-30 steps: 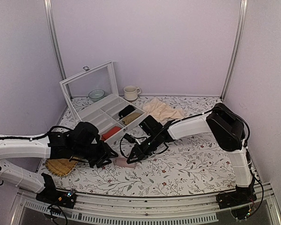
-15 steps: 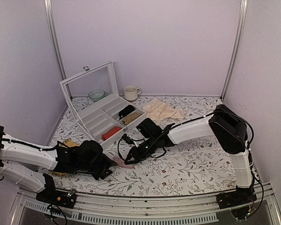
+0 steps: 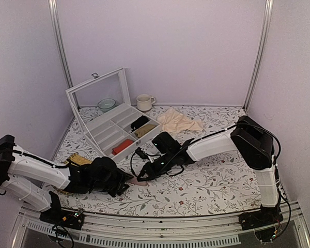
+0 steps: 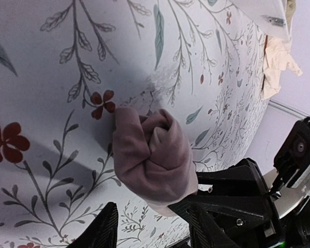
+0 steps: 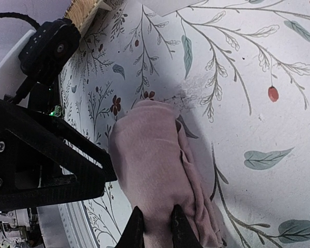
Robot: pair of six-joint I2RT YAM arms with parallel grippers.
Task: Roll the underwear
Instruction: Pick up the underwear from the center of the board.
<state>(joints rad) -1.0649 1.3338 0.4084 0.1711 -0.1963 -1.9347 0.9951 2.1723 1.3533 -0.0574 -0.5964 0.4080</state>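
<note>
**Top view.** The underwear lay on the floral tablecloth, near and a little left of centre, just on the near side of the white organiser box. From above only a sliver of pink showed, because both grippers met over it. The left gripper reached in low from the left. The right gripper reached in from the far right.

**Right wrist view.** The garment was bunched into a short, thick roll, and only dusty-pink folds could be seen. The right gripper's fingers stood almost together, pinched on a fold at one end of the roll. Their bases were cut off by the lower edge.

**Left wrist view.** The left gripper's fingers were spread wide with nothing between them, and the roll lay just beyond their tips. Only stubs of these fingers showed at the lower edge. Whether either one touched the cloth could not be told.

**Surroundings.** The box's lid stood raised. A red bundle filled the compartment at the box's near corner, and the dark and tan items in other compartments were too small to identify. A bowl showed through the lid's clear panel, with a cup to its right. A beige cloth lay crumpled at far centre. A woven mat was mostly covered by the left arm.
</note>
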